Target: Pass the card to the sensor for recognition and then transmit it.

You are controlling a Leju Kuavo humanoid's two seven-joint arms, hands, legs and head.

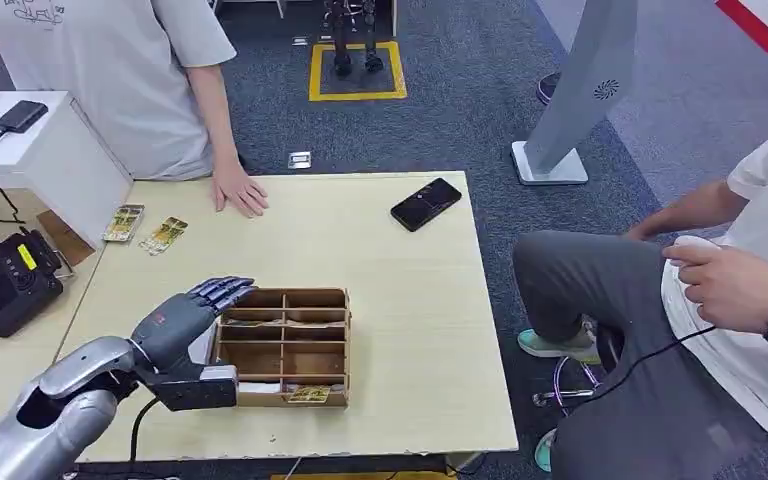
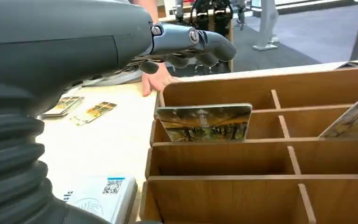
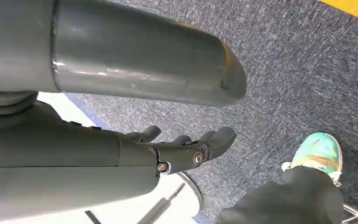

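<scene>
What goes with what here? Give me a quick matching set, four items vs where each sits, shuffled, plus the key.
Things:
1. black phone
2. two loose cards
3. left hand
4. upright card

Places:
A. at the wooden box's left edge, holding nothing
B. standing in a box compartment
C. table's far left, near a person's hand
D. table's far right part, lying flat

Pairs: 1-D, 2-C, 3-A, 4-B

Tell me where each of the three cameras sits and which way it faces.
Head view: high on the body, looking down at the pale wooden table; left hand over the brown wooden divider box.
Left wrist view: behind the left hand, facing across the divider box.
Right wrist view: on the hanging arm, facing grey carpet; right hand empty.
Head and left wrist views share box and hand.
</scene>
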